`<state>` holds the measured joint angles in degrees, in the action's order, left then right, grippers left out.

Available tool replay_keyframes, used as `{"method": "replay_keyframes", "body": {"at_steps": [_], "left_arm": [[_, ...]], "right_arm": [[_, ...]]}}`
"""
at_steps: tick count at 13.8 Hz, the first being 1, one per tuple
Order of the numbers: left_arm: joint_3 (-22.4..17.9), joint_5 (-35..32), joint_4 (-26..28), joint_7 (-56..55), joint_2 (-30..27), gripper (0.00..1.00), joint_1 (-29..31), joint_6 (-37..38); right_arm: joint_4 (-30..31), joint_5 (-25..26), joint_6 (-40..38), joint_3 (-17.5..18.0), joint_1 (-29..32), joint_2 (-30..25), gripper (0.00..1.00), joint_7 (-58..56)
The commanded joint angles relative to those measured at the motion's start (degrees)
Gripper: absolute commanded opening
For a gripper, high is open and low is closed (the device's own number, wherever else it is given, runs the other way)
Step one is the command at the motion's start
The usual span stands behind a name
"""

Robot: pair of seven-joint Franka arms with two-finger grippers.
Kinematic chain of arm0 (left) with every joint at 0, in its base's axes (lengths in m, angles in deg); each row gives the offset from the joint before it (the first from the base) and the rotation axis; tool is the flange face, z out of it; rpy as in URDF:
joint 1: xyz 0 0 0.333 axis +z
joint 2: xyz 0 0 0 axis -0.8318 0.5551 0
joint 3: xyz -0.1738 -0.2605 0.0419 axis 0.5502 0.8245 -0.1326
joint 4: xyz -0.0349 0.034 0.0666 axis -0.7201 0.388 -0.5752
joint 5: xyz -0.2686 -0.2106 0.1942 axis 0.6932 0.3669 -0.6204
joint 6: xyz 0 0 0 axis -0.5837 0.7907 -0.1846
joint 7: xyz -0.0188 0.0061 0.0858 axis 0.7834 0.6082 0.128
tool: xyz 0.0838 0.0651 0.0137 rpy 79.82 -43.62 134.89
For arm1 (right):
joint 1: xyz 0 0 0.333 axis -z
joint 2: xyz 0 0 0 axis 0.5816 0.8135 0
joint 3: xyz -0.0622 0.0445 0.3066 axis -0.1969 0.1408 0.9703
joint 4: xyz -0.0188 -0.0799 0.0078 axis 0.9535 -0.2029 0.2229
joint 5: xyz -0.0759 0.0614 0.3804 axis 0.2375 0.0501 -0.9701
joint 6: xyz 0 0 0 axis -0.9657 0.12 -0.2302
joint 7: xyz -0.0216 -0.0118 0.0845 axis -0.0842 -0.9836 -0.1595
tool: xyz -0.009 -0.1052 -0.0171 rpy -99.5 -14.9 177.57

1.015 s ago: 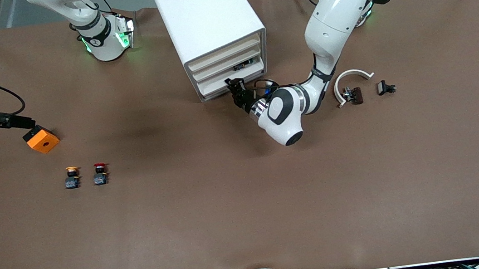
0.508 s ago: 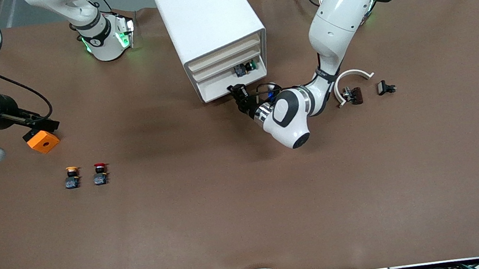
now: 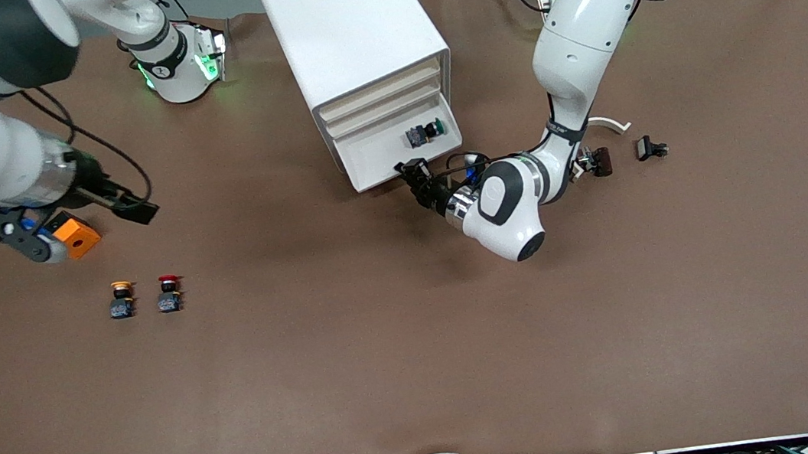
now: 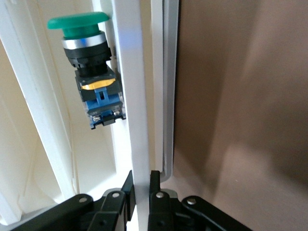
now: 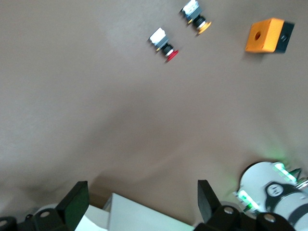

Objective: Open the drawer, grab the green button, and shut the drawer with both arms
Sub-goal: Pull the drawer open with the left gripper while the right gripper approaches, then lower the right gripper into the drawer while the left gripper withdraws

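Observation:
The white cabinet (image 3: 349,33) stands at the table's back middle. Its bottom drawer (image 3: 380,159) is pulled out as a shallow white tray. The green-capped button (image 3: 424,133) lies on its side in the tray, also in the left wrist view (image 4: 89,67). My left gripper (image 3: 417,176) is shut on the drawer's front wall (image 4: 132,96), one finger on each side (image 4: 140,192). My right gripper (image 3: 132,209) is open and empty in the air beside an orange block (image 3: 78,237), toward the right arm's end. In the right wrist view it (image 5: 142,207) sees the cabinet's corner (image 5: 139,219).
A yellow-capped button (image 3: 121,299) and a red-capped button (image 3: 168,292) lie nearer the front camera than the orange block; the right wrist view shows them too. A white curved part (image 3: 611,123) and small dark parts (image 3: 596,160) lie by the left arm.
The left gripper has pulled the drawer out toward the front camera, baring the green button. The right arm has swung from the table's end toward the cabinet, past the orange block.

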<state>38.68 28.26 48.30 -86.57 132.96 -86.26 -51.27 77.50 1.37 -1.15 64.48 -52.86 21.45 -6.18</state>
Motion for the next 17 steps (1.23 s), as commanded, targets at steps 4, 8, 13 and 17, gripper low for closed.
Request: {"method": "replay_keyframes", "body": {"at_steps": [4,8,13,17], "left_arm": [[-3.5,-0.6,-2.2,0.7,1.8,0.0,-0.7,-4.8],[-5.9,-0.5,-3.5,1.6,2.2,0.07,-0.6,-4.8],[-6.7,-0.7,-5.1,4.3,1.2,1.0,-0.4,-4.0],[-7.6,-10.3,-10.2,3.5,0.1,1.0,0.7,1.0]], "right_arm": [[-1.2,-0.2,1.6,-0.5,-6.3,2.9,1.0,12.9],[-1.3,-0.2,5.5,-0.5,-10.5,6.3,1.0,25.4],[-2.0,-0.1,10.3,-0.5,-17.2,11.9,1.0,37.5],[-3.8,-0.2,12.6,-0.5,-21.8,14.5,1.0,45.3]]}}
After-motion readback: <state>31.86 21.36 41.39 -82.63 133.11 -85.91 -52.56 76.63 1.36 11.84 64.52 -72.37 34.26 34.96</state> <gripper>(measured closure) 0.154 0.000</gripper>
